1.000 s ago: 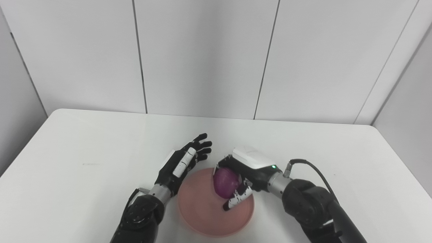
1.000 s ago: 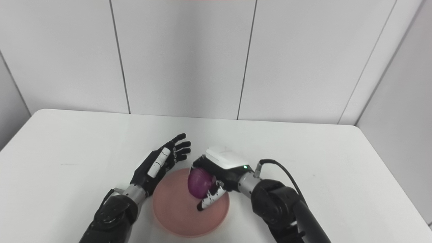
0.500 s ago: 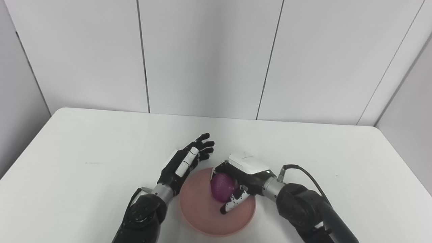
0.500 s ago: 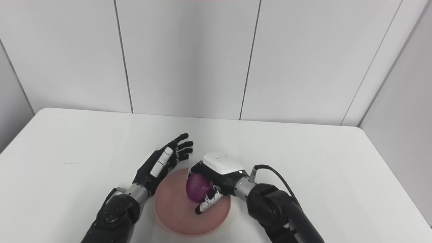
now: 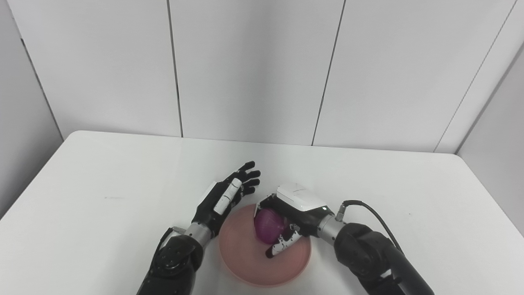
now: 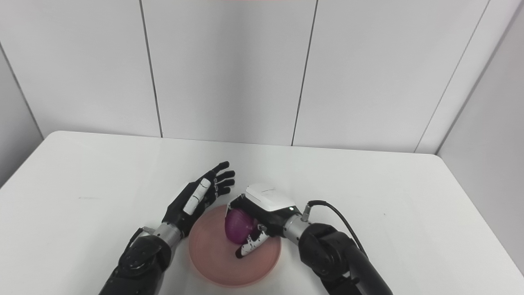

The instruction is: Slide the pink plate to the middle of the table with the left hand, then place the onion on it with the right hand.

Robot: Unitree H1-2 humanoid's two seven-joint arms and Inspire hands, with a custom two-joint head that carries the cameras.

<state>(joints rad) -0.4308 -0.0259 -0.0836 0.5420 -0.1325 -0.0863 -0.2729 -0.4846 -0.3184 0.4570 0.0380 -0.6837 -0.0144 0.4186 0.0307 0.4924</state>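
The pink plate [image 5: 245, 262] lies on the white table near its front edge, about mid-width. My right hand [image 5: 292, 219] is shut on the purple onion [image 5: 268, 225] and holds it low over the plate's far half; I cannot tell whether the onion touches the plate. The thumb [image 5: 282, 245] reaches under the onion's near side. My left hand [image 5: 225, 196] is open and empty, fingers spread, just beyond the plate's far left rim. In the right eye view the onion [image 6: 238, 226] and the plate [image 6: 213, 262] look the same.
The white table [image 5: 102, 205] stretches wide to the left, right and back. Grey wall panels stand behind it. A black cable [image 5: 370, 207] loops off my right wrist.
My right hand has lowered the onion a little toward the plate and shifted slightly left. The camera view shifted a bit. The left hand has stayed in place.
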